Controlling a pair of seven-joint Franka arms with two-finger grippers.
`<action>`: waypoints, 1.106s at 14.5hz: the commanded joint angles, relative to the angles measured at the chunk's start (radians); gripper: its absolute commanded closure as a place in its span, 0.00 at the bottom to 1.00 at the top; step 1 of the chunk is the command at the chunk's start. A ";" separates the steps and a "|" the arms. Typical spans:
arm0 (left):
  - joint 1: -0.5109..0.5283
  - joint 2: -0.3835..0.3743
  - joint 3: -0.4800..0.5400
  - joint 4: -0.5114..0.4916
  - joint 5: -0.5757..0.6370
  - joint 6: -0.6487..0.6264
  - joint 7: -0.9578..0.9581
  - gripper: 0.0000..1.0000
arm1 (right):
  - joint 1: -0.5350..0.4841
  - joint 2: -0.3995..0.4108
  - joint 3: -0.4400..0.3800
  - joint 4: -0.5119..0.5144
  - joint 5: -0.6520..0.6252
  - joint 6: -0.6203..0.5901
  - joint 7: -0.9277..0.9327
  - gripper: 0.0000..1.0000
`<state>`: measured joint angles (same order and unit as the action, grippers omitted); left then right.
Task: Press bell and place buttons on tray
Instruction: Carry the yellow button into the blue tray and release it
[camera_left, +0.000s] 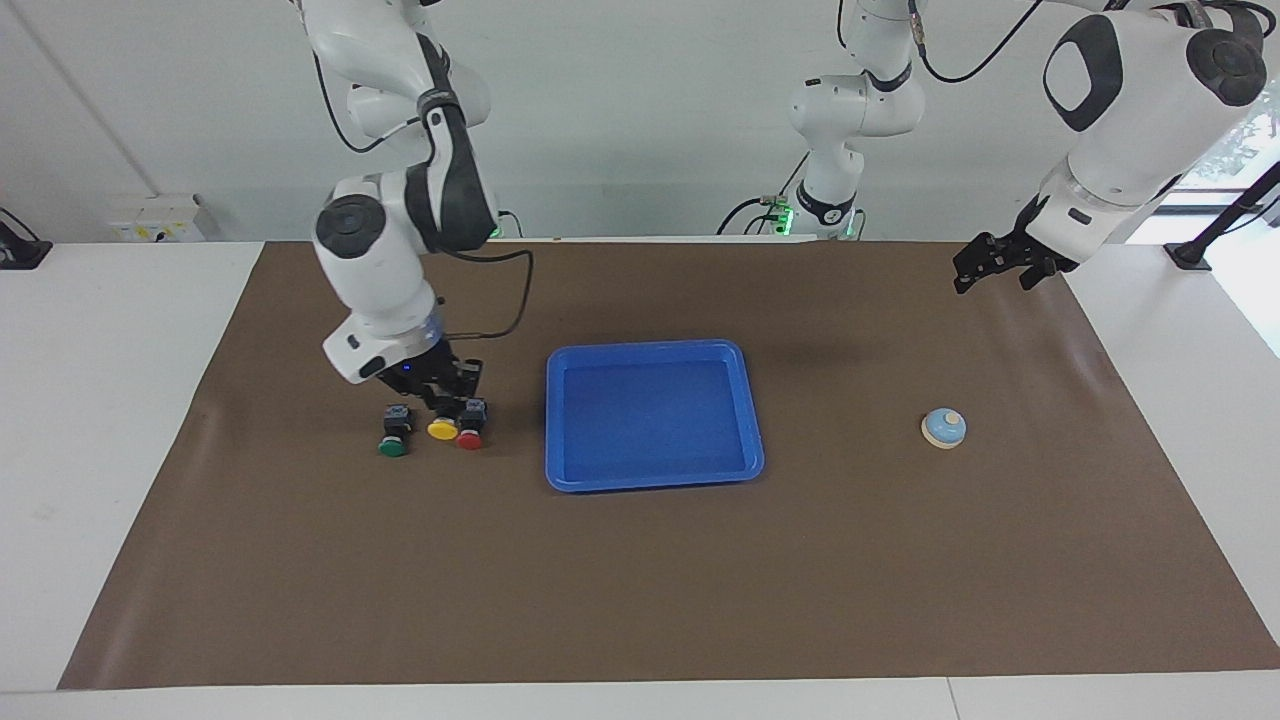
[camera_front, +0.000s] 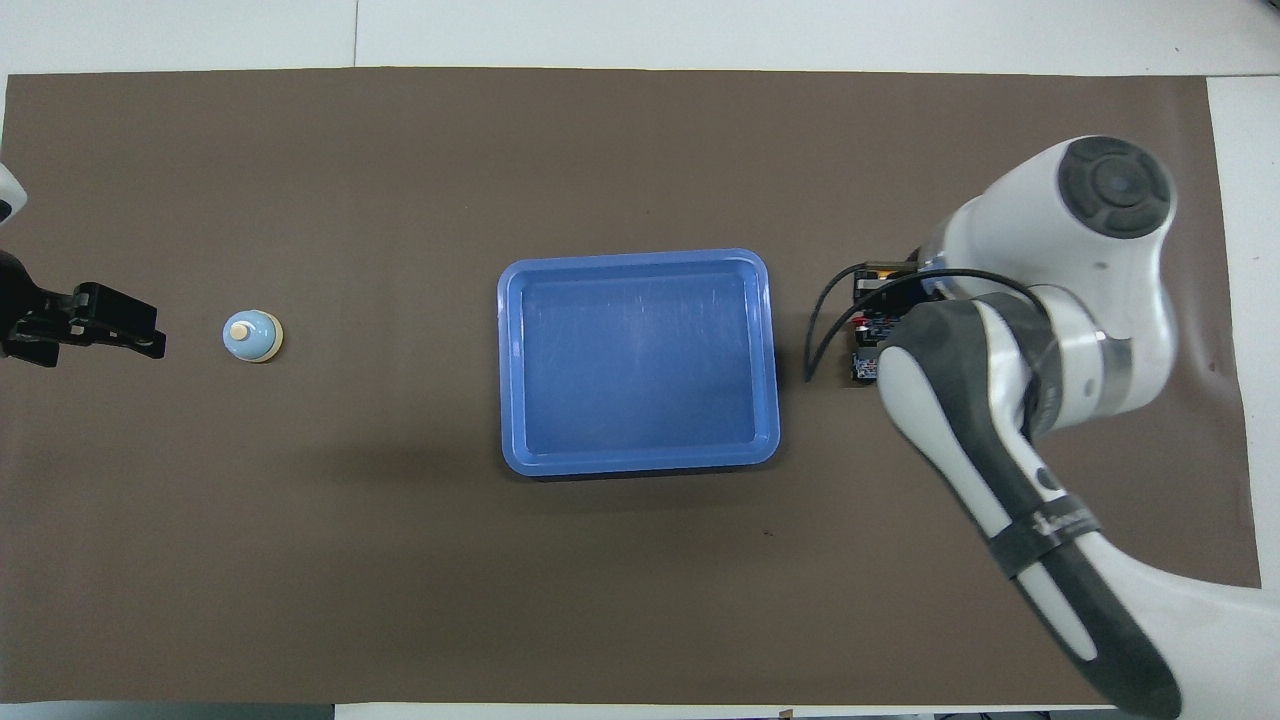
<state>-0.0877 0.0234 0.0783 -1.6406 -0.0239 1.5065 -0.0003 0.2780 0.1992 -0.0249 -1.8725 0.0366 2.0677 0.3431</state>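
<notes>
The right pincer (camera_left: 443, 404) is clenched on the yellow-capped push-button switch with a black blocky body (camera_left: 442, 428), carrying it low over the brown-covered bench (camera_left: 640, 580) between the green-capped button (camera_left: 393, 446) and the red-capped button (camera_left: 469, 438), which lie untouched. The flat bright blue plastic tray (camera_left: 655, 482) beside them holds nothing yet, so all three placements remain. The left pincer (camera_left: 985, 268) waits with fingers released, raised well apart from the small light-blue dome bell (camera_left: 943, 428) at its end; no legible writing shows.
</notes>
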 joint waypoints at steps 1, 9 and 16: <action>-0.004 -0.008 0.003 0.008 0.012 -0.015 -0.001 0.00 | 0.123 0.081 -0.006 0.088 0.003 0.006 0.160 1.00; -0.004 -0.008 0.003 0.008 0.012 -0.015 -0.001 0.00 | 0.214 0.193 -0.001 0.076 0.012 0.089 0.215 0.82; -0.004 -0.008 0.003 0.008 0.012 -0.015 -0.001 0.00 | 0.239 0.186 -0.001 0.070 0.019 0.068 0.200 0.00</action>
<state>-0.0877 0.0234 0.0783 -1.6406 -0.0239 1.5065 -0.0003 0.5210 0.4018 -0.0243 -1.7966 0.0366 2.1519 0.5709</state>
